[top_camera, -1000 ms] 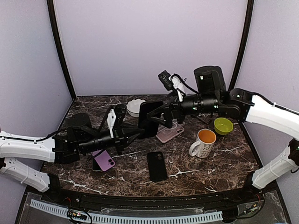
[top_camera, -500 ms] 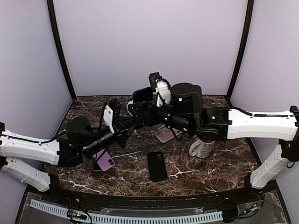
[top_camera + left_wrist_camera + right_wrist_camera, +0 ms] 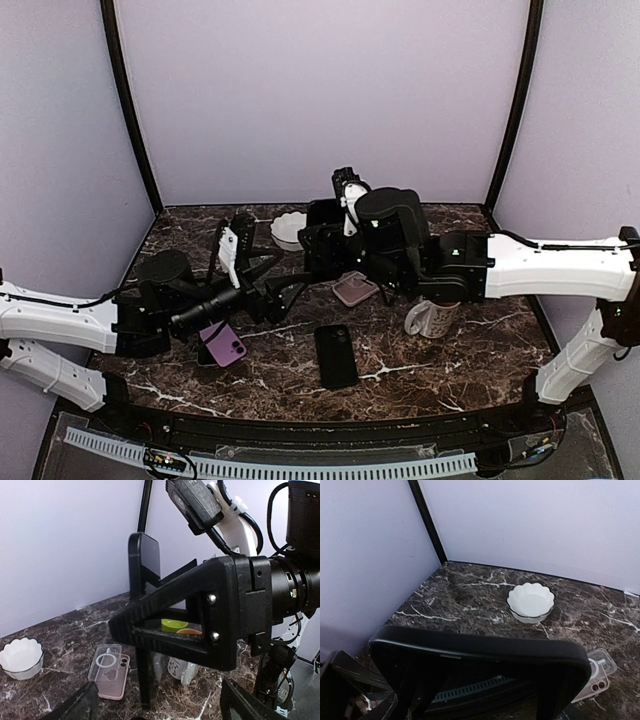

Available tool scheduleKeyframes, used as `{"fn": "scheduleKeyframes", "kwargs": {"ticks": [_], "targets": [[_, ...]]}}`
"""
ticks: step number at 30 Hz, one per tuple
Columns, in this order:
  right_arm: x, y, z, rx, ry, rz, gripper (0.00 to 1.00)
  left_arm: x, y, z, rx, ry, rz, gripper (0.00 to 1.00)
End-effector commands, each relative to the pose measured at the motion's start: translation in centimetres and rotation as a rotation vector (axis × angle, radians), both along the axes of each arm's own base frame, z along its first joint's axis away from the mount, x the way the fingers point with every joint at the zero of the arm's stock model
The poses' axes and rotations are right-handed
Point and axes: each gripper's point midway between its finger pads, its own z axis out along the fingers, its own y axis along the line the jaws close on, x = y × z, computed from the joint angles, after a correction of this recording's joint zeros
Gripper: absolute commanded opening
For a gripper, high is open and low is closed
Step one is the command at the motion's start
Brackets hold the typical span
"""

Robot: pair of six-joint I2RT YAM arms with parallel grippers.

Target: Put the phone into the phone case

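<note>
The black phone [image 3: 322,228] stands upright on edge above the table's middle, with my right gripper [image 3: 322,248] shut on it. In the right wrist view the phone [image 3: 480,652] spans the frame between the right gripper's [image 3: 480,686] fingers. In the left wrist view the phone [image 3: 143,562] rises behind the right finger. My left gripper [image 3: 280,280] stands open just left of the phone, nothing in it; in its own view the left gripper [image 3: 160,711] shows only fingertips at the bottom corners. The clear pink-edged phone case [image 3: 355,290] lies flat on the table below the phone, also as case [image 3: 109,670] and case [image 3: 597,676].
A second black phone [image 3: 336,355] and a purple phone [image 3: 224,345] lie flat near the front. A white mug [image 3: 430,318] stands under the right arm. A white scalloped bowl [image 3: 289,229] sits at the back, a green bowl [image 3: 175,625] behind the mug.
The left gripper has opened and let go of the phone, drawing back a little. The right gripper has closed on the phone and now holds it alone.
</note>
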Motion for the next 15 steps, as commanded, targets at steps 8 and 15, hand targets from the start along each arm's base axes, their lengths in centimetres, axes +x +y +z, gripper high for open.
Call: {"fn": "scheduleKeyframes", "kwargs": {"ticks": [8,15], "targets": [[-3.3,-1.8,-14.1,-0.195,0.403,-0.051,0.0,7.1,11.0,-6.1,0.248,0.426,0.394,0.96],[-5.0,-1.7,-19.0,-0.31,0.465,-0.101,0.0,6.3,11.8,-5.5,0.246,0.43,0.376,0.97]]}}
